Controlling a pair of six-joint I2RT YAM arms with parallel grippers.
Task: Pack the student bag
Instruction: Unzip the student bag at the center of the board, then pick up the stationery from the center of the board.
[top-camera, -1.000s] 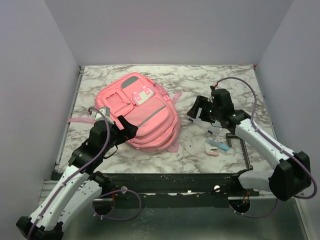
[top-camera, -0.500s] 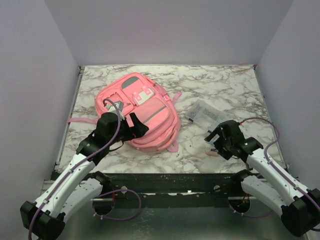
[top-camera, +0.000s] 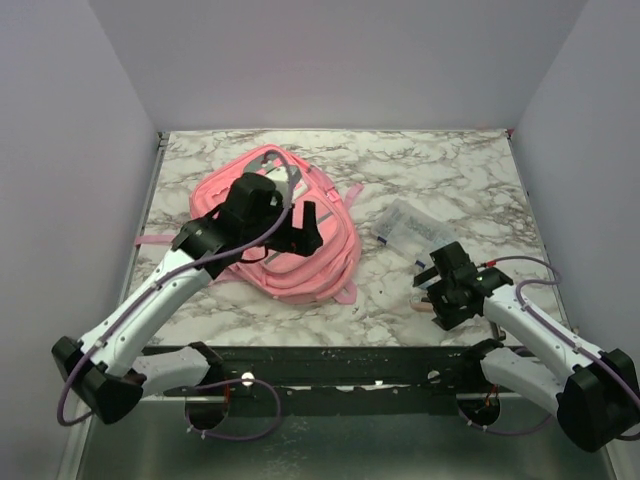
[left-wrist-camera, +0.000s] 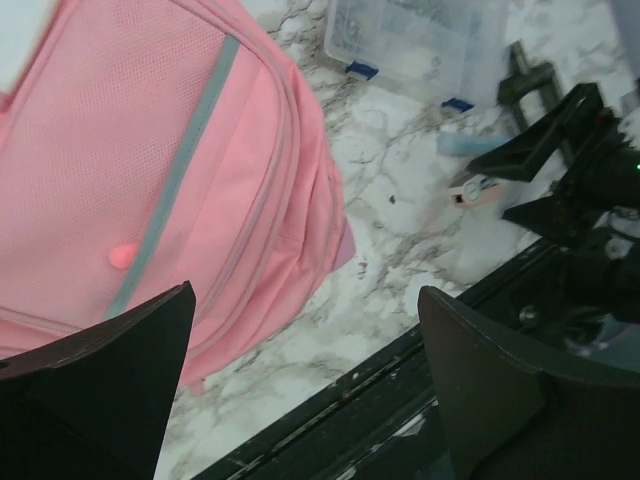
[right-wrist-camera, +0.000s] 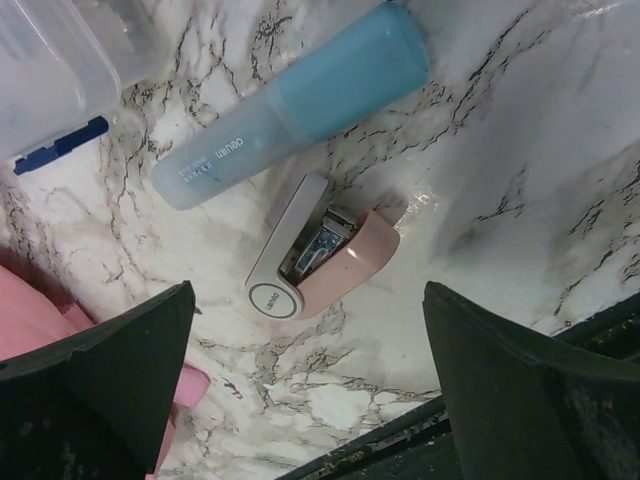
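Observation:
The student bag (top-camera: 262, 262) is a large pink backpack lying flat at the table's left middle, with a grey trim stripe in the left wrist view (left-wrist-camera: 170, 180). My left gripper (top-camera: 296, 231) hovers open and empty over the bag's right side (left-wrist-camera: 305, 300). My right gripper (top-camera: 433, 298) hovers open and empty just above a pink and white stapler (right-wrist-camera: 320, 255) and a blue tube (right-wrist-camera: 300, 105), both lying on the marble. In the top view my right gripper covers them.
A clear plastic case (top-camera: 413, 228) with blue clasps lies right of the bag, also in the left wrist view (left-wrist-camera: 420, 40) and the right wrist view (right-wrist-camera: 55, 70). A pink bag strap (top-camera: 160, 240) trails left. The table's dark front rail (top-camera: 340, 360) is near.
My left arm has reached forward and right, from the bag's near-left edge to over its middle. My right arm has pulled back from the clear case to above the stapler and tube.

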